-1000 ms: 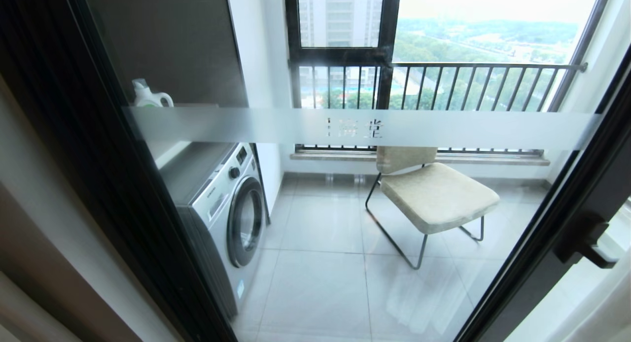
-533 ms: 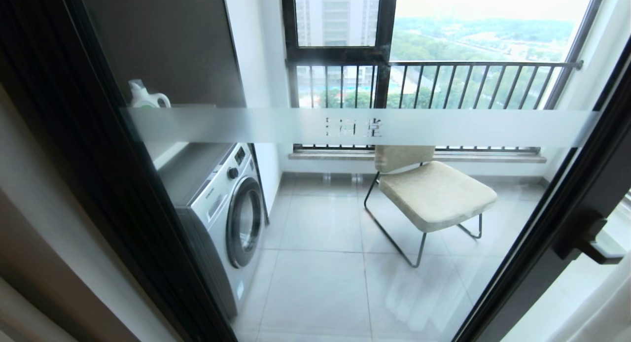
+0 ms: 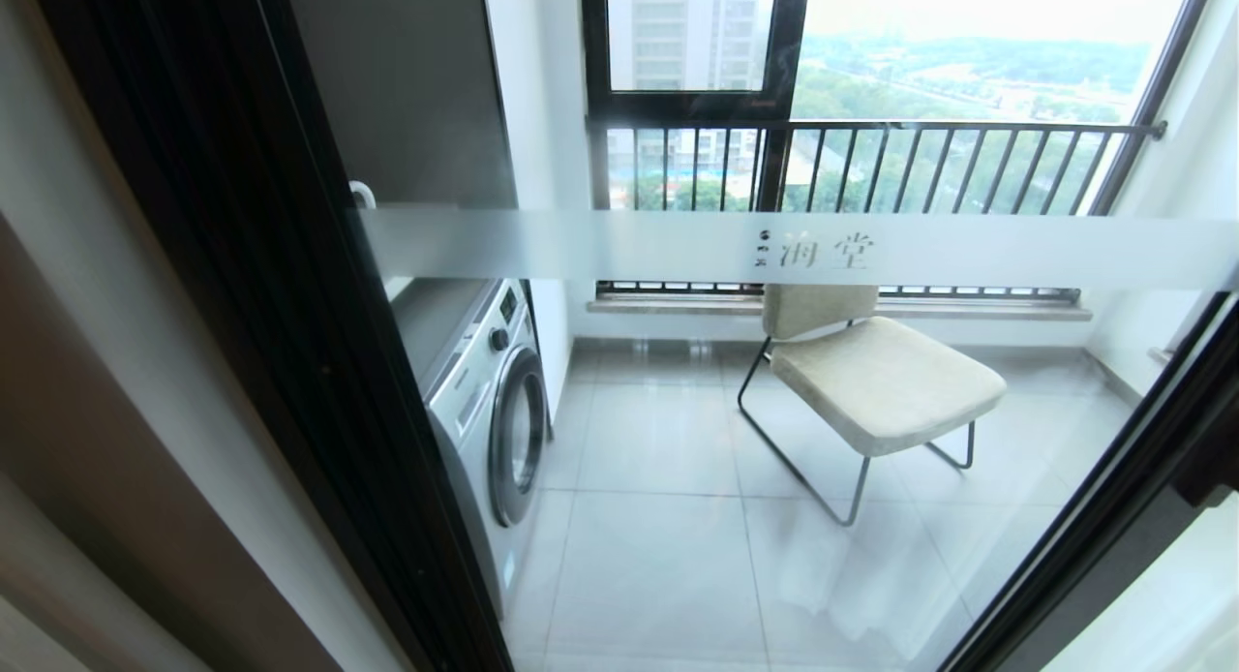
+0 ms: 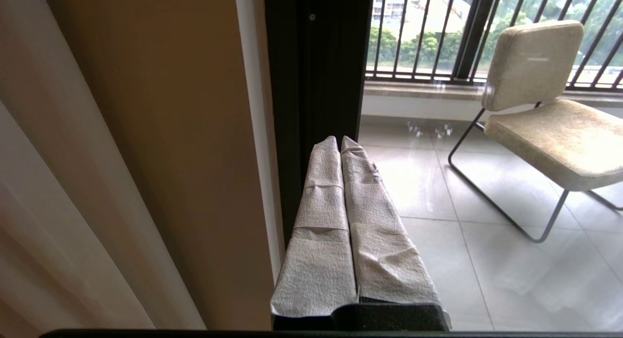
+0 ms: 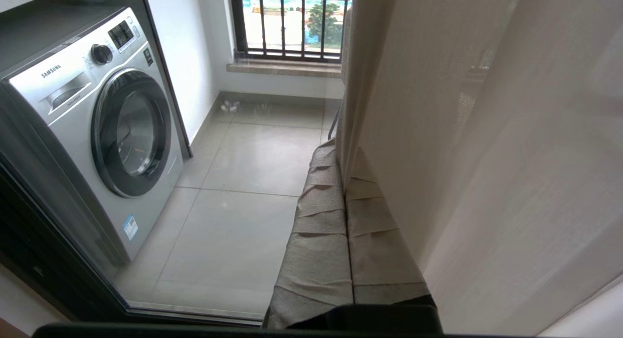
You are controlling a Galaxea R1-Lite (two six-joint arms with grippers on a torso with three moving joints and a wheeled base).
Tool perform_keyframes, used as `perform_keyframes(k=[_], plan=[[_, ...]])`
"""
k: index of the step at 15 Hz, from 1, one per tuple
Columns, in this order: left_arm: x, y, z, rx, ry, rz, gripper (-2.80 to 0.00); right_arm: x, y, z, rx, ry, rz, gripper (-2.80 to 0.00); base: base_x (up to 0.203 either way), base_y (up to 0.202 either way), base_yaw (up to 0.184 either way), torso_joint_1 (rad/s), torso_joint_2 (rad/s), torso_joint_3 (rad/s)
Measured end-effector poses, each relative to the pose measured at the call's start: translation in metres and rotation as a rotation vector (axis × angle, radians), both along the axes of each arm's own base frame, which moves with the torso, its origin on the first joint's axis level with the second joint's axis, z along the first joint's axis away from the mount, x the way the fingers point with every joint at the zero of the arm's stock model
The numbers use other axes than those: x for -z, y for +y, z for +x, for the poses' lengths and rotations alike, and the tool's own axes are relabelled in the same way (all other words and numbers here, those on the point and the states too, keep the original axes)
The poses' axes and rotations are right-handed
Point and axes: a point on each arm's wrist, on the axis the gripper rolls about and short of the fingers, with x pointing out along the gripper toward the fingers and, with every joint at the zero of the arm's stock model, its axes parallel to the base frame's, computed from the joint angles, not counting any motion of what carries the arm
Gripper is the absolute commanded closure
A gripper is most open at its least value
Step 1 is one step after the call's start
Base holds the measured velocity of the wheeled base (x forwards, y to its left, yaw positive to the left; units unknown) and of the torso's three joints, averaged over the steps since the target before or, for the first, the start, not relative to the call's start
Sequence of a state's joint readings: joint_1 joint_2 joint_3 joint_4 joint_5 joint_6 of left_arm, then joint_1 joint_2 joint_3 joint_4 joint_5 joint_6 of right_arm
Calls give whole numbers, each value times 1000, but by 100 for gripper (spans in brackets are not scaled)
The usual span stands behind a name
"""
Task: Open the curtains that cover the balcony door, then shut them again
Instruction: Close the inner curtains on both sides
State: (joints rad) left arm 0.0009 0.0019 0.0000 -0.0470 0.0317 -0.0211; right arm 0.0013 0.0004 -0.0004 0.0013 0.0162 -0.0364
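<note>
Two grippers, left point(image 4: 339, 143) and right point(image 5: 340, 155), fingers pressed together, empty; pale cream sheer curtains point(image 5: 486, 133) beside right: spread fingers, pinch edge, pull w/ steady sideways sweep.

The curtains point(image 5: 486, 133) are thin, finely woven cloth. The balcony door point(image 3: 678, 411) is clear glass in matt black metal. Glossy floor tiles point(image 3: 658, 556) lie beyond, with a chair point(image 3: 881, 381) in nubby fabric.

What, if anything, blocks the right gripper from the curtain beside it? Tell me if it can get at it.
Probably yes. The curtain hangs right against the right gripper, with nothing between them. Its jaws are shut, so they must open first to grasp the fabric.
</note>
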Motion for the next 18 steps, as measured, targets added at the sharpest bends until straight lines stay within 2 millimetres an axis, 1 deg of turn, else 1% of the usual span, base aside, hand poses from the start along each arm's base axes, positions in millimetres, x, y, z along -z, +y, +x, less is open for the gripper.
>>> perform_keyframes(k=[8,18], plan=[[0,0,0,0,0,0,0,0,0,0,0,2,0,0,0,180,1,2,3,2],[0,0,0,1,0,-1,0,0,0,0,0,3,0,0,0,6,1,0,0,0]])
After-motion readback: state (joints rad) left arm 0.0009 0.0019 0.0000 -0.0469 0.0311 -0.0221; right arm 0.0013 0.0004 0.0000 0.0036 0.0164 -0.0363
